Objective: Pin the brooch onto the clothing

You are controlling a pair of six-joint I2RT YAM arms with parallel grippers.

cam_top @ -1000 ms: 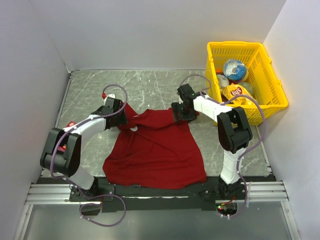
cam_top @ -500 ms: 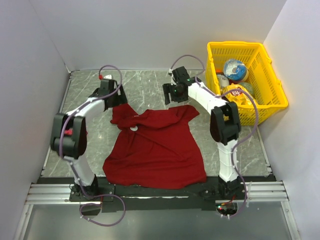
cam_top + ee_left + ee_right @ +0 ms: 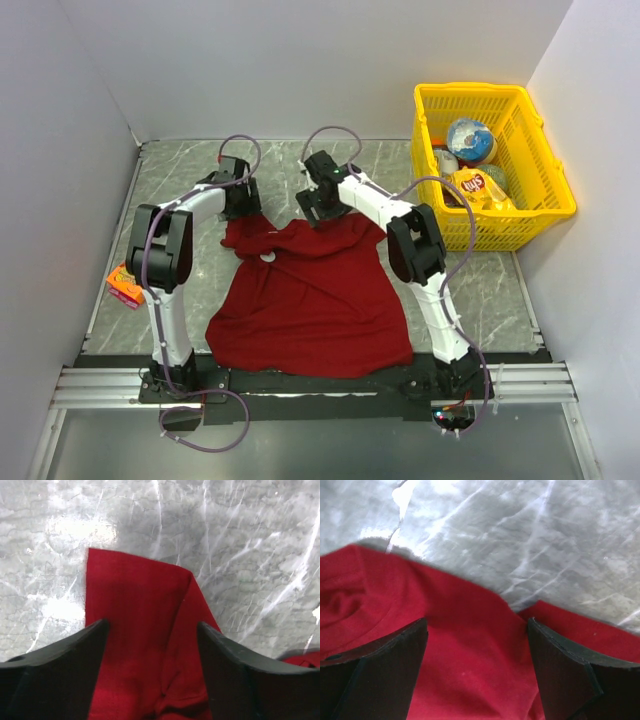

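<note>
The dark-red T-shirt lies spread in the middle of the table, hem toward the arms. A tiny whitish spot sits on it near the neck; it is too small to tell whether it is the brooch or the label. My left gripper is open over the shirt's back left sleeve, and red cloth lies between its jaws. My right gripper is open at the shirt's back edge near the neck, with red cloth under its jaws. Neither holds anything.
A yellow basket with a chip bag and other items stands at the back right. An orange-and-pink packet lies by the left wall. White walls close in the left, back and right sides.
Both grippers moved toward the back and came inward. The right one moved left along the shirt's back edge. The left arm swung off the packet, which now shows.
</note>
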